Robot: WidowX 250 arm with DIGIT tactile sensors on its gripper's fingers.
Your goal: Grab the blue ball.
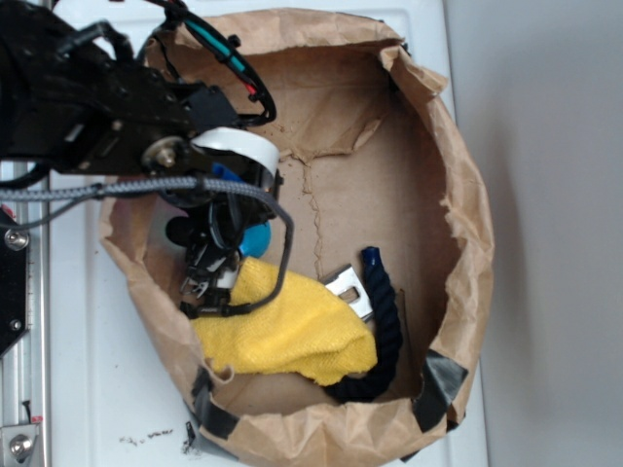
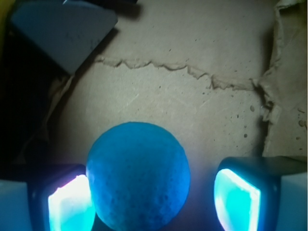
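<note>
Paper bag (image 1: 458, 195) with rolled-down walls lies open in the exterior view, holding a yellow cloth (image 1: 292, 331), a dark rope (image 1: 387, 311) and a metal clip (image 1: 350, 290), while the black gripper (image 1: 209, 282) reaches down at the cloth's upper left with the blue ball (image 1: 258, 238) just beside it. Wrist view shows the ball (image 2: 137, 175) on the brown bag floor between the two glowing pads (image 2: 70, 204); the jaws stand apart, the left pad touching or nearly touching the ball and a clear gap on the right.

Even bright exterior view, dim wrist view, glowing cyan glare on hand pads (image 2: 72, 204), dark left edge
</note>
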